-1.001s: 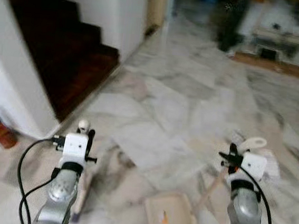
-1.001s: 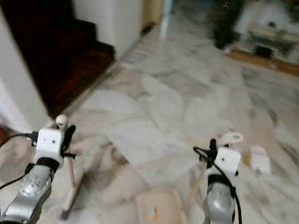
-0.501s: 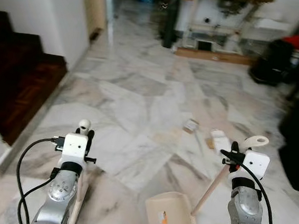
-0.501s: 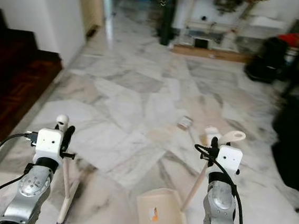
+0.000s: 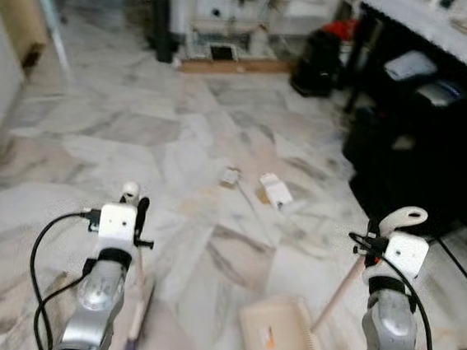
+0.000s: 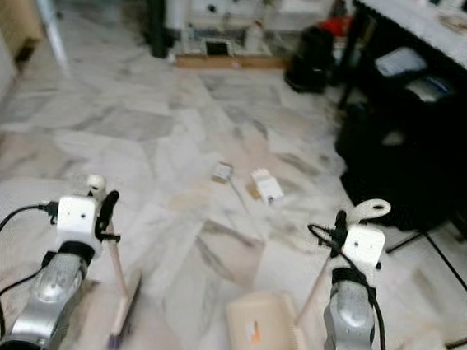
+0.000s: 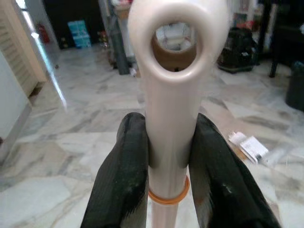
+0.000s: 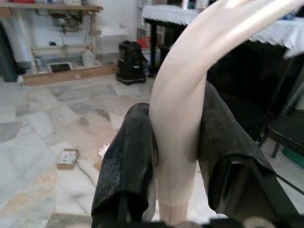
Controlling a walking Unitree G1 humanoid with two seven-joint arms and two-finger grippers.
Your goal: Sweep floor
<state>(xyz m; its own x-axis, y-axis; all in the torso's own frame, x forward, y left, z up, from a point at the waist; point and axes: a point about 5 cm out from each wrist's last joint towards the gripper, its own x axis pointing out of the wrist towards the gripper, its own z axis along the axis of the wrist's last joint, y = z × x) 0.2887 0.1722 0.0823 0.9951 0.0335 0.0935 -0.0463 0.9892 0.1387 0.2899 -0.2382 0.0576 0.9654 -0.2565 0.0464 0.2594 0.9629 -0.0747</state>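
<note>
Left gripper (image 7: pixel 168 161) pinches the broom (image 5: pixel 135 314) handle; right gripper (image 8: pixel 178 142) pinches the dustpan (image 5: pixel 277 338) handle. Two small boxes (image 5: pixel 273 190) lie on the marble floor (image 5: pixel 97 129) ahead, with dark furniture (image 5: pixel 419 135) just beside them to the right.

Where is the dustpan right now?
In the left eye view the dustpan sits low on the marble floor, right of centre, its handle clamped in the right gripper, with the broom to its left.
</note>
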